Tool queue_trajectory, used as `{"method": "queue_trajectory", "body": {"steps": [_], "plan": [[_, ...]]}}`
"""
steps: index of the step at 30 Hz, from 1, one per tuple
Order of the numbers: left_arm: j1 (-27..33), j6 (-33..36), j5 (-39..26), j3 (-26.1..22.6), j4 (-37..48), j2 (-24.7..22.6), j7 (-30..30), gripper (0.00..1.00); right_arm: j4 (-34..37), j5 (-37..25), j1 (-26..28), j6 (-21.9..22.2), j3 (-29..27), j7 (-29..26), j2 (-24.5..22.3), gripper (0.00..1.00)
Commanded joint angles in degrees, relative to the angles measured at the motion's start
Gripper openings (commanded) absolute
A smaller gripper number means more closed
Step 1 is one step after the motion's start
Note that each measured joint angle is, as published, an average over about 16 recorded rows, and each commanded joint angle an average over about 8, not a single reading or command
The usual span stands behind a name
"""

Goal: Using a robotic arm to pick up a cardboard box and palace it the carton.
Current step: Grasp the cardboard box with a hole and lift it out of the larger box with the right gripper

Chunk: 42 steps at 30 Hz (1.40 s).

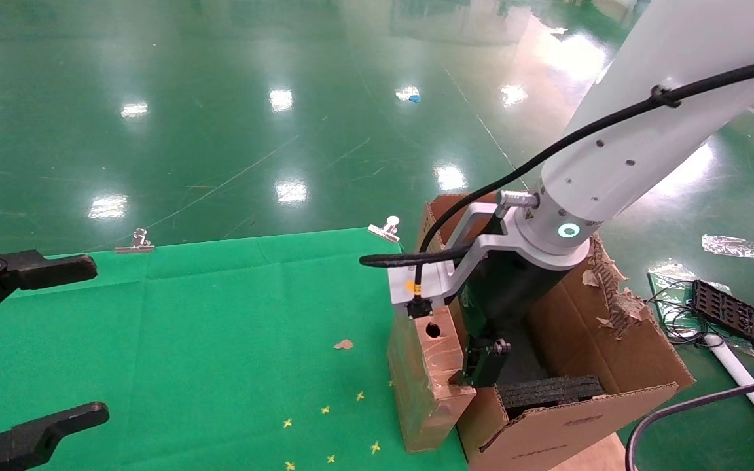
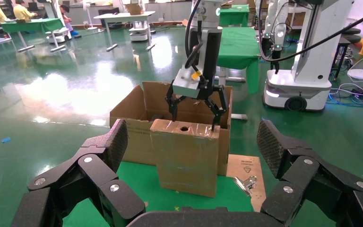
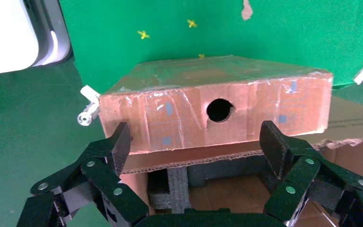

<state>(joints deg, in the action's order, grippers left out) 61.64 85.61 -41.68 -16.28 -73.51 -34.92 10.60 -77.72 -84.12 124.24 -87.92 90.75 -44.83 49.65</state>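
Where tape shines, cardboard box (image 3: 246, 109), unlabelled, 1 hole

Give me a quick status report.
Right gripper open over cardboard box, not gripping. Box upright on table beside carton. Left gripper open, parked.

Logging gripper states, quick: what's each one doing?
Left gripper: open, holding nothing.
Right gripper: open, fingers at the top edge of the small taped brown cardboard box, not clamped.
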Motion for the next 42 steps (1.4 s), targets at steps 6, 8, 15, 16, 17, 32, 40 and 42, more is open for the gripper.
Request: {"method": "queue_trajectory", "body": {"steps": [6,8,15,16,17,32,40,42], "plan": [[0.0,0.0,0.0,0.0,0.0,0.0,0.0,1.0,0.1,0.2,0.1,0.9,1.7,-1.3,0.5,1.0],[0.0,0.0,0.0,0.0,0.0,0.0,0.0,1.0,0.1,0.5,0.2,1.1,1.9,-1.9,0.4,1.0],[0.0,0.0,0.0,-0.1,0.0,0.0,0.0,1.0,2.4,2.3,1.7,0.0,2.4,-10.4,-0.5,1.0],[0.0,0.0,0.0,-0.1,0.0,0.0,0.0,1.0,3.4,2.6,2.1,-0.4,2.6,-12.7,-0.4,1.0],[0.0,0.0,0.1,-0.1,0.0,0.0,0.0,1.0,4.7,2.9,2.4,-0.9,2.9,-15.1,-0.2,1.0],[0.0,-0.1,0.1,-0.1,0.0,0.1,-0.1,1.0,28.6,14.1,-0.1,-1.6,7.0,-35.6,2.9,1.0],[0.0,-0.1,0.1,-0.2,0.0,0.1,-0.1,1.0,33.1,14.5,-1.8,-0.6,8.0,-37.1,5.5,1.0],[0.0,-0.1,0.1,-0.2,0.0,0.1,-0.1,1.0,33.8,14.5,-2.3,-0.2,8.2,-37.0,6.2,1.0]]}}
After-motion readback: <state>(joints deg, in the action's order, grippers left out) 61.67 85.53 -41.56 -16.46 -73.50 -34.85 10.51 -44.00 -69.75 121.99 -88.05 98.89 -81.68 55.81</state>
